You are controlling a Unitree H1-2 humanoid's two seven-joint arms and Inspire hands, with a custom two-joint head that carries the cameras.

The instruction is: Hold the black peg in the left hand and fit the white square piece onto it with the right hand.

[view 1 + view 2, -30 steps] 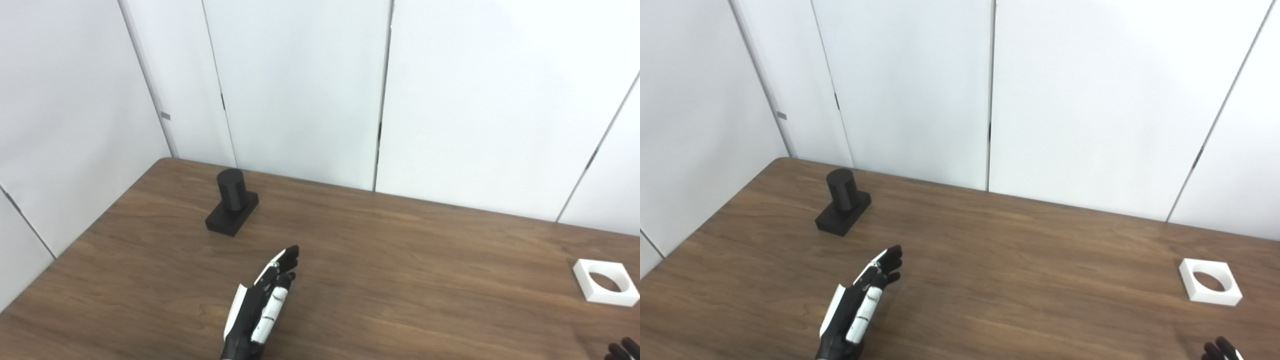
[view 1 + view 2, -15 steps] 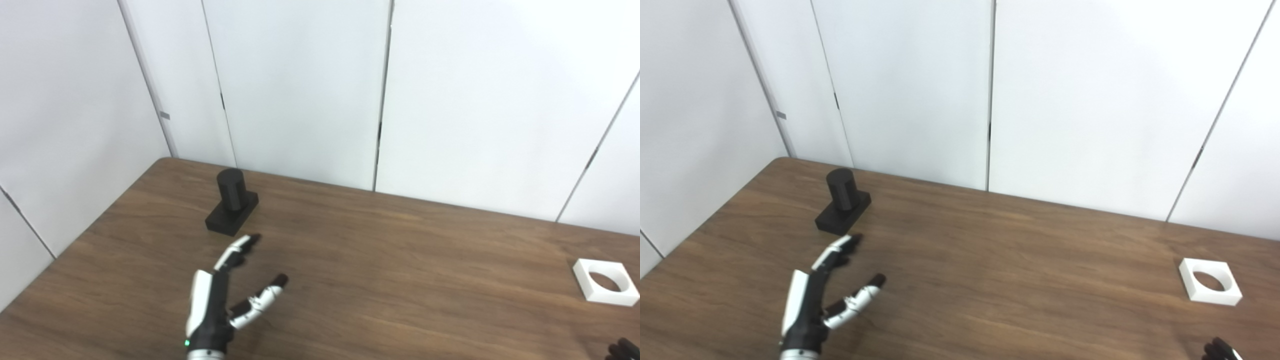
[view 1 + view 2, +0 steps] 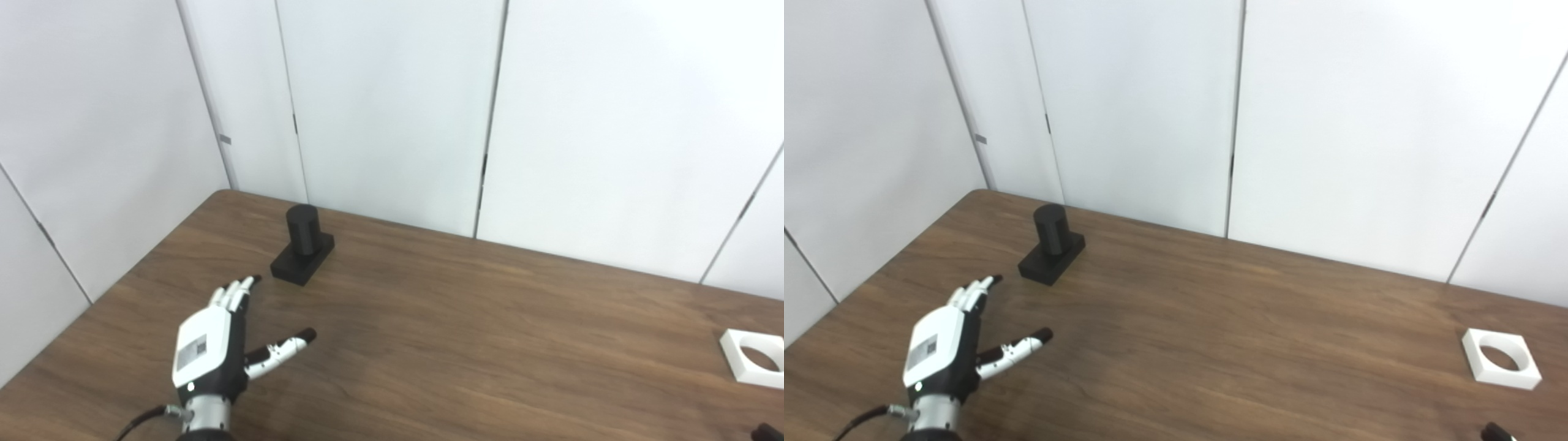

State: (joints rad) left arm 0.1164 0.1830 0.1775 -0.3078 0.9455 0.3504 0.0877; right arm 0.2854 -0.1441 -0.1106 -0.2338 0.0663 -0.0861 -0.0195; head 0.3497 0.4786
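Observation:
The black peg (image 3: 303, 247), a short cylinder on an oblong black base, stands upright on the table at the far left. My left hand (image 3: 211, 346) hovers over the wood in front of and left of the peg, apart from it, open with its fingers stretched toward the peg and its thumb spread to the right. The white square piece (image 3: 757, 366), with a round hole, lies flat near the right edge. Of my right hand (image 3: 1494, 432) only a dark tip shows at the bottom right corner, below the white piece.
The brown wooden table (image 3: 478, 331) runs up to white wall panels (image 3: 392, 110) at the back and on the left. A cable (image 3: 138, 421) trails from the left wrist at the bottom edge.
The camera has swung a little, shifting the scene to the right. My left hand has moved left and forward toward the peg, turned its back upward and spread its thumb.

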